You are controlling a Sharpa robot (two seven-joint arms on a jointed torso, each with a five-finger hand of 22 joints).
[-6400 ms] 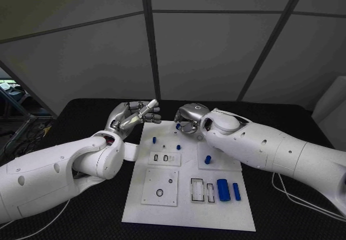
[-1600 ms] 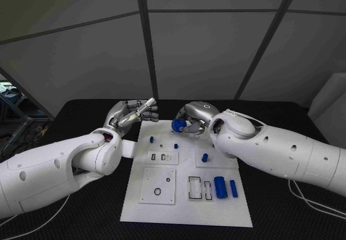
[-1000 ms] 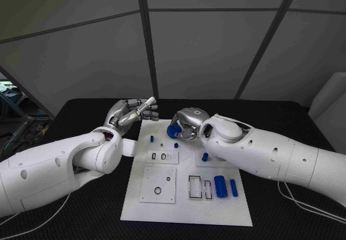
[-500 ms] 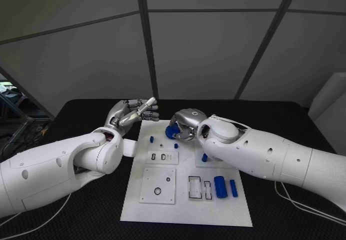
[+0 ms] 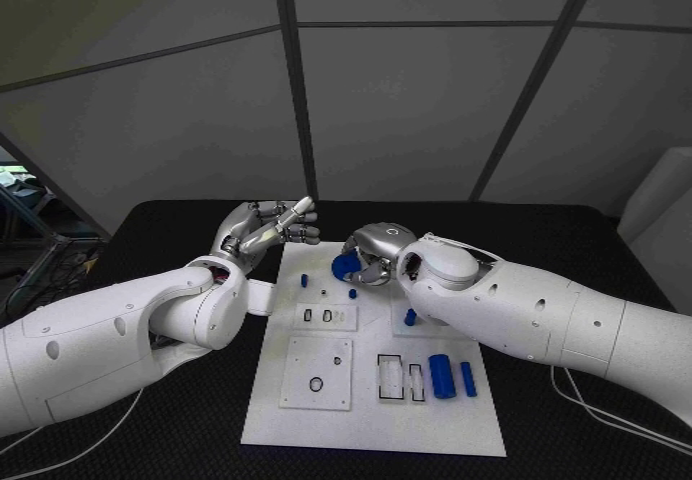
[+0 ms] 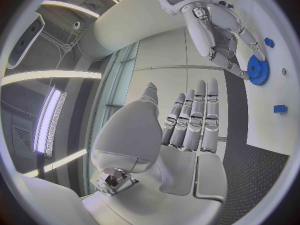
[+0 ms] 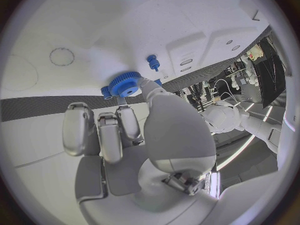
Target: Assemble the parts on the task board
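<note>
Hovering off the task board's (image 5: 372,420) far-left corner, the left hand (image 5: 265,231) is raised with fingers straight, side by side, holding nothing. Beside it, over the board's far edge, the right hand (image 5: 371,254) curls its fingers around a blue gear (image 5: 346,266), held just above the white plate. The black tabletop (image 5: 577,240) carries the board before grey panelled walls. Two blue cylinders (image 5: 443,375) lie at the board's right side.

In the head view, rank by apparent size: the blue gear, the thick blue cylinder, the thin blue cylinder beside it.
1. thick blue cylinder
2. blue gear, partly hidden by the right hand, so unsure
3. thin blue cylinder
</note>
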